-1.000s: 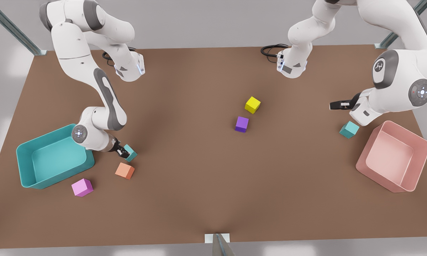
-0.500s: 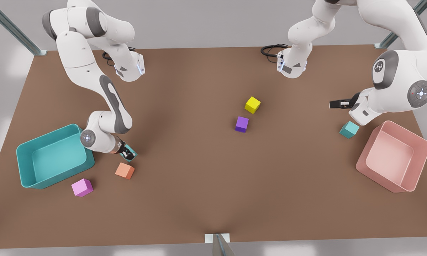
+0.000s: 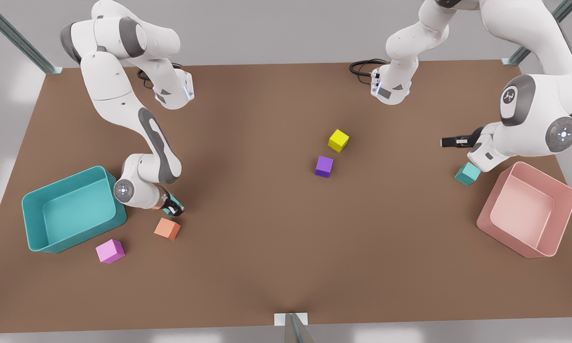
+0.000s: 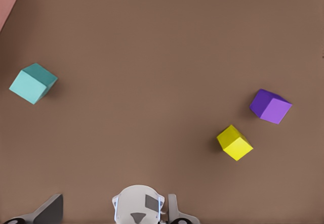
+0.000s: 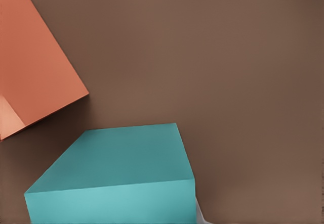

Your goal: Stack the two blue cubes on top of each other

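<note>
One blue cube [image 3: 178, 208] lies by the teal bin on the front view's left, mostly hidden under my right gripper [image 3: 173, 207], which sits down over it. In the right wrist view this blue cube [image 5: 119, 176] looms very close. The other blue cube [image 3: 467, 174] rests on the table at the front view's right, beside the pink bin; it also lies free in the left wrist view as the blue cube [image 4: 33, 83]. My left gripper [image 3: 450, 141] hovers above and behind it, apart from it, open, its fingers [image 4: 50, 211] spread with nothing between them.
An orange cube [image 3: 167, 229] lies just in front of the right gripper, large as the orange cube [image 5: 35, 72] up close. Teal bin [image 3: 38, 238], pink cube [image 3: 110, 251], pink bin [image 3: 565, 190]. Yellow cube [image 3: 338, 140] and purple cube [image 3: 324, 166] sit mid-table.
The right gripper has shifted over the blue cube on the front view's left and now covers most of it. The left arm has barely moved.
</note>
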`<state>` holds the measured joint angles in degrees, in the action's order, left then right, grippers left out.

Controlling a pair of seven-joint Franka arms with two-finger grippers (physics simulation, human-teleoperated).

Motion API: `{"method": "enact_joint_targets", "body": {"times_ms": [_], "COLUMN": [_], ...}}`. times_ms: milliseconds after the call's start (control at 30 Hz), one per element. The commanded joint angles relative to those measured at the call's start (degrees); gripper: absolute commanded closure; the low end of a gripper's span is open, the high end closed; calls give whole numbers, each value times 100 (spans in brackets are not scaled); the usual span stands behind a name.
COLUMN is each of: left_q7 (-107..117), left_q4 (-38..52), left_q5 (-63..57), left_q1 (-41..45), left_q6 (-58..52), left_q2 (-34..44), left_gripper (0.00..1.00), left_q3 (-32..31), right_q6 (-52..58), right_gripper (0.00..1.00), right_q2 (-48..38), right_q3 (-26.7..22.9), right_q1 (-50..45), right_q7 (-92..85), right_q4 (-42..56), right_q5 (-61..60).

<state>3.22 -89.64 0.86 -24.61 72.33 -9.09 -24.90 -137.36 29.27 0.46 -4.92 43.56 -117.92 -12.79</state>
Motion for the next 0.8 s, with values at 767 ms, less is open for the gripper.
{"method": "enact_joint_targets", "body": {"times_ms": [767], "left_q7": [-8127], "left_q4": [-2462], "left_q5": [-464], "left_q1": [1969], "left_q6": [5115], "left_q2": [-673], "left_gripper": [0], "left_q3": [3984], "right_q6": [289], "right_gripper": [31], "right_q2": [3102], "right_q3": [393], "right_q1": [-3235], "right_q7": [5646], "right_q4": [5499], "right_q5": [49]}}
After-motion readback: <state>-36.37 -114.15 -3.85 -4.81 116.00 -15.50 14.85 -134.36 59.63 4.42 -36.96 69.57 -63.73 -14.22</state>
